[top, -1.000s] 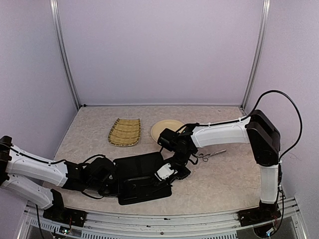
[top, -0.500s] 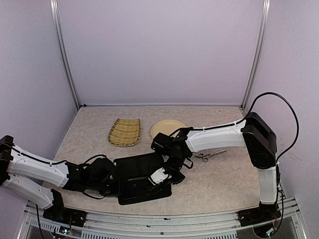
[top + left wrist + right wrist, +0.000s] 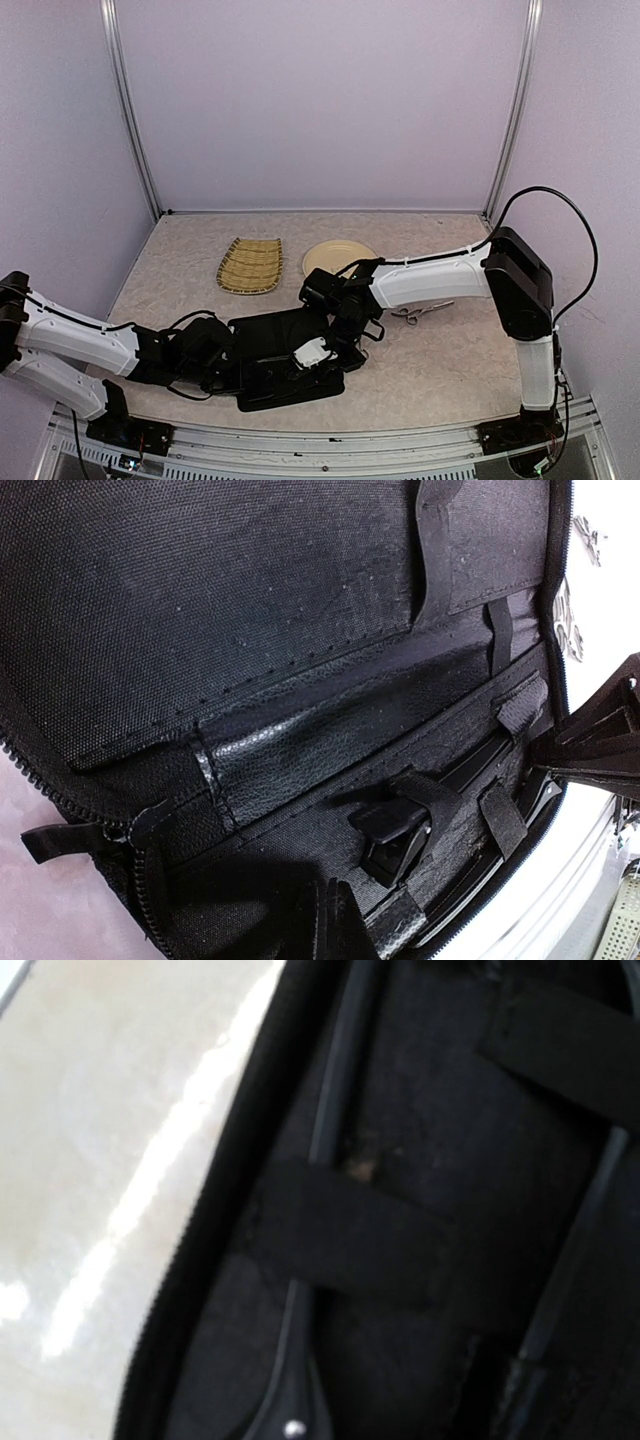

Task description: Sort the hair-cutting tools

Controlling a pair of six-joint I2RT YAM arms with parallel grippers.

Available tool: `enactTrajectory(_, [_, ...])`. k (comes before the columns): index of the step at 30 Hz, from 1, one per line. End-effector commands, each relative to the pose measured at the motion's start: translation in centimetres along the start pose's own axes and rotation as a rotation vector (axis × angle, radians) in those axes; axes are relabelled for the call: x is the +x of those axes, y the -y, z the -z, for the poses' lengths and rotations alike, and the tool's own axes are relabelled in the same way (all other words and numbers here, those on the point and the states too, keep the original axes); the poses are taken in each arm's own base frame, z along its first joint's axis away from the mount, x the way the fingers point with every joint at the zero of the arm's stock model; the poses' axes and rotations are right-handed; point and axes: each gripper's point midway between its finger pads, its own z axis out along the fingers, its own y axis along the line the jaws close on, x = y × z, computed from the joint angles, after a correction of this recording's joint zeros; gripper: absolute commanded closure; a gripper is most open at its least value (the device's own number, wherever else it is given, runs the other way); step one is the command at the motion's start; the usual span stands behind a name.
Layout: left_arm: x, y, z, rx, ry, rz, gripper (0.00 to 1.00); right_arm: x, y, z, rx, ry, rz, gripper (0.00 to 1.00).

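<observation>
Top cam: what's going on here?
Both arms are working at the open black zip case near the front edge. The left end effector is closed at the case's left side. The right end effector, also closed, is low over the interior, where a black clip sits under elastic straps. Two pairs of silver scissors lie on the table right of the case. The bamboo tray and cream plate sit behind.
</observation>
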Motion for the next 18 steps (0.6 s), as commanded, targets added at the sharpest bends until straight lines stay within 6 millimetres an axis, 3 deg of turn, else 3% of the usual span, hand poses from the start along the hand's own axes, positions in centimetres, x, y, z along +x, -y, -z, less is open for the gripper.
enactTrajectory(1, [4.0, -4.6, -0.4, -0.146, -0.137, -0.013, 1.00, 1.9, -0.4, -1.9, -0.010, -0.062, -0.051, 1.00])
enactTrajectory(6, [3.9, -4.6, -0.5, -0.149, -0.136, -0.017, 1.00, 0.5, 1.0, -1.6, 0.000, -0.031, -0.057, 1.00])
enactTrajectory(14, [3.8, -4.6, -0.3, -0.151, -0.133, -0.024, 1.00, 4.1, -0.9, -1.1, -0.019, -0.128, -0.050, 1.00])
enactTrajectory(18, [3.6, -4.3, -0.5, -0.151, -0.128, -0.030, 1.00, 4.3, -1.3, -0.6, -0.032, -0.120, -0.083, 1.00])
